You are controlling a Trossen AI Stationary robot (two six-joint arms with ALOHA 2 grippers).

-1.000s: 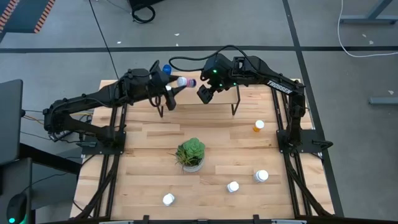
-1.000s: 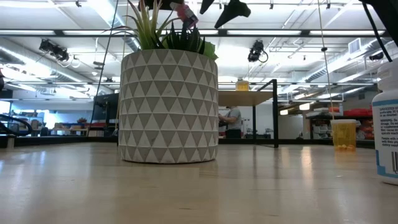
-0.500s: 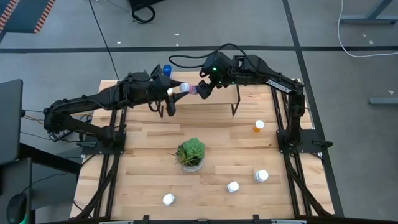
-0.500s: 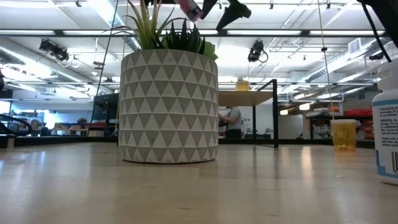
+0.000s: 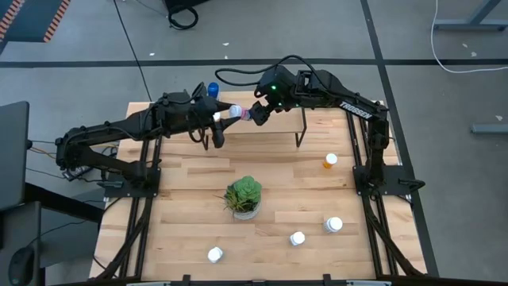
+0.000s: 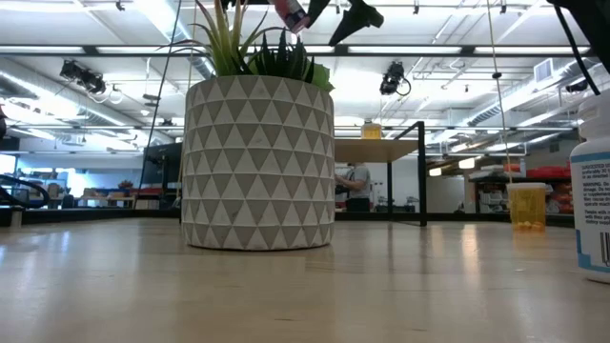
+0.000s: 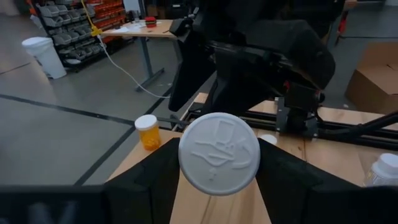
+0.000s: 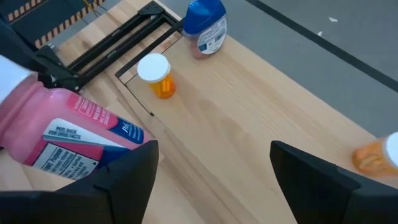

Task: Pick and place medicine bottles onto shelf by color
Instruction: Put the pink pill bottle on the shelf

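A pink medicine bottle (image 5: pixel 238 112) with a white cap (image 7: pixel 219 162) is held in the air over the far part of the table, above the shelf (image 6: pixel 381 151). My left gripper (image 5: pixel 221 121) is shut on it. My right gripper (image 5: pixel 259 112) is open at the bottle's pink bottom end (image 8: pixel 68 134), which lies next to one of its fingers (image 8: pixel 124 177). An orange bottle (image 6: pixel 372 130) stands on the shelf. In the right wrist view, a blue-capped bottle (image 8: pixel 205 28) and an orange bottle (image 8: pixel 155 74) stand below on wood. My left gripper pinches the pink bottle between its two fingers (image 7: pixel 149 183) at the cap end (image 7: pixel 186 171), with the cap facing back toward the wrist. The bottle lies roughly level and lifted clear, its pink bottom pointing toward my right gripper. My right gripper is beside the pink body; whether it touches, I cannot tell.
A green potted plant (image 5: pixel 243 196) stands mid-table and fills much of the low view. An orange bottle (image 5: pixel 330 161) stands toward the right edge. Three white-capped bottles (image 5: pixel 334 225), (image 5: pixel 297 237), (image 5: pixel 214 254) stand near the near edge. The shelf's black legs (image 5: pixel 299 140) stand under the arms.
My right gripper has moved slightly toward the far edge and up to the bottom end of the pink bottle. The bottle in my left gripper has shifted slightly toward the near edge and tipped, then both have kept still over the last half second.
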